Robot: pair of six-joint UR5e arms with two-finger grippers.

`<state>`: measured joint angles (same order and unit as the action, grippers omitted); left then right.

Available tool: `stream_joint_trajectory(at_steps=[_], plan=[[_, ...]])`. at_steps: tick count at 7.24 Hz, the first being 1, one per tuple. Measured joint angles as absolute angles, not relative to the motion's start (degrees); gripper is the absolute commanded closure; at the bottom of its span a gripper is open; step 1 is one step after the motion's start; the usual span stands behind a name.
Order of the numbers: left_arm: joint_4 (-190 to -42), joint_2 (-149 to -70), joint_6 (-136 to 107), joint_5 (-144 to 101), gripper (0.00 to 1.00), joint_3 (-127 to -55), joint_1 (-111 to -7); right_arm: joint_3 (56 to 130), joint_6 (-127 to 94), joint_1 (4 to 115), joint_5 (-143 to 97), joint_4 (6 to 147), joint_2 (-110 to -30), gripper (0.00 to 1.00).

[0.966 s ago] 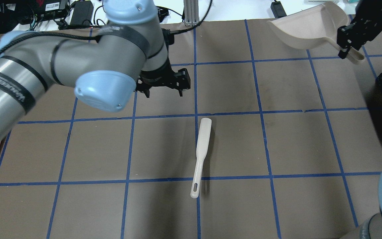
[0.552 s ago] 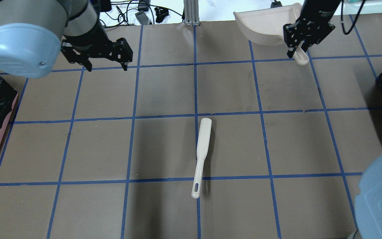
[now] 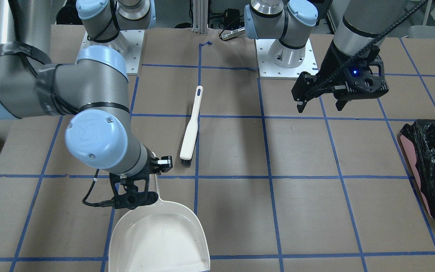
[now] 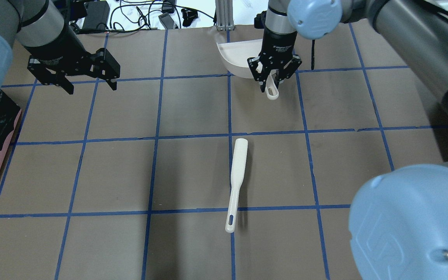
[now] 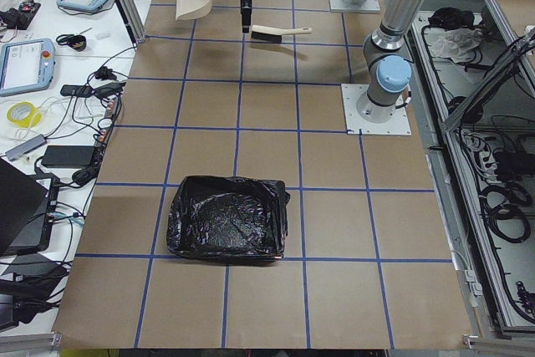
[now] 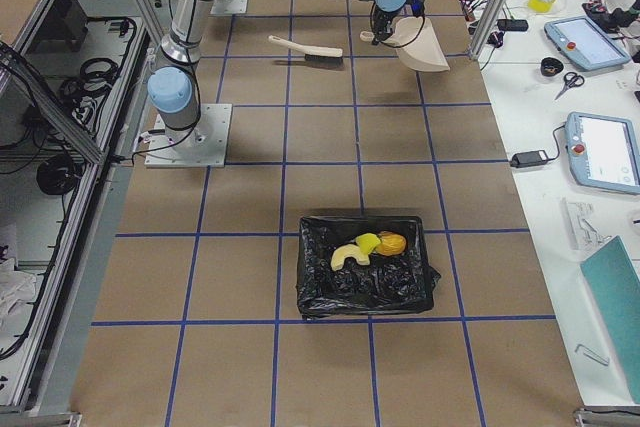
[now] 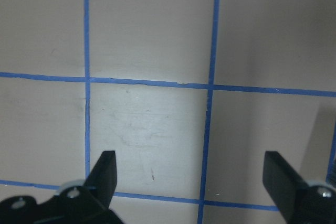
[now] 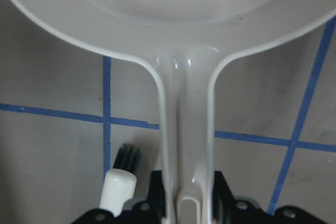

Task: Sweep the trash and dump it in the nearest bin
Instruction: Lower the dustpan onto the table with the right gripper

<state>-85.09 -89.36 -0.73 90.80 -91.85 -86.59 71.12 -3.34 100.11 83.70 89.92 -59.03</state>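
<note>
White dustpan [image 3: 157, 234] — front edge cut off — clamped by right gripper [image 4: 273, 78].

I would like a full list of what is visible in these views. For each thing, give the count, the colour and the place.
trash pieces: three; pale yellow, yellow-green, orange; inside the right-end bin.
right-end bin: one; black liner; on the table at the robot's right end.
left-end bin: one; black liner; at the robot's left end, no trash seen inside.
brush: one; white with dark bristles; lying flat mid-table, nothing touching it.
dustpan: one; cream; empty, held above the operators' side of the table.
table: one; brown with a blue tape grid.
control tablets: two; blue with grey screens; on the white side bench.
left gripper: black; open and empty, over the table.
right gripper: black; shut on the dustpan handle.
</note>
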Motion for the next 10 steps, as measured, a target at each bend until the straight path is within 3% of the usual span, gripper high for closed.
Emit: stream_joint_trajectory(at_steps=[5,10], plan=[[-85.7,-88.0,-0.5,94.4,0.0,-93.5,-86.6,71.9,-7.2,106.1,83.4,94.3,-54.8,1.0],[-85.7,-88.4,-1.1,93.6,0.0,-93.5,-86.9,73.8,-8.2,107.1,83.8,90.0,-55.8,1.0]])
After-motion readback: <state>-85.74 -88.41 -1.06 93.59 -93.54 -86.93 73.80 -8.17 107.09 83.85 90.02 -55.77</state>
